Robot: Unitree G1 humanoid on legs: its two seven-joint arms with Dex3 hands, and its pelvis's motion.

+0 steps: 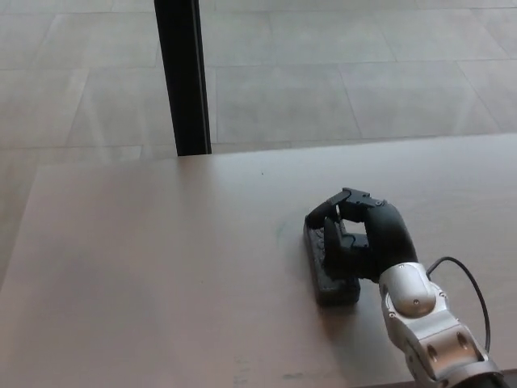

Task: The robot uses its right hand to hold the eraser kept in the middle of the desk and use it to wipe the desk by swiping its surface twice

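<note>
Fingers of the robot's black right hand [359,234] are curled over the dark, blocky rectangular eraser [329,275], thumb on one side and the two thick fingers on the other, so the hand looks closed on it, not open. The eraser lies flat on the pale, smooth wooden desk [161,275], right of the desk's middle in the head view, its near end sticking out from under the palm. A silver, jointed metal forearm [424,323] with a thin black cable [472,283] looped beside it runs back from the hand to the picture's lower right corner.

As for progress, the grasp seems made or very nearly so. Whether either of the two swipes is done cannot be read from one moment; the desk shows no clear wiped track, only a faint greenish smudge [281,230] just left of the eraser's far end. My guess is that the wiping is mostly left to do.

The desk surface is matt and even, with a straight far edge. Beyond it lies a floor of large grey tiles [363,81], and a black upright post [184,77] rises from behind the desk edge. The left hand does not show.
</note>
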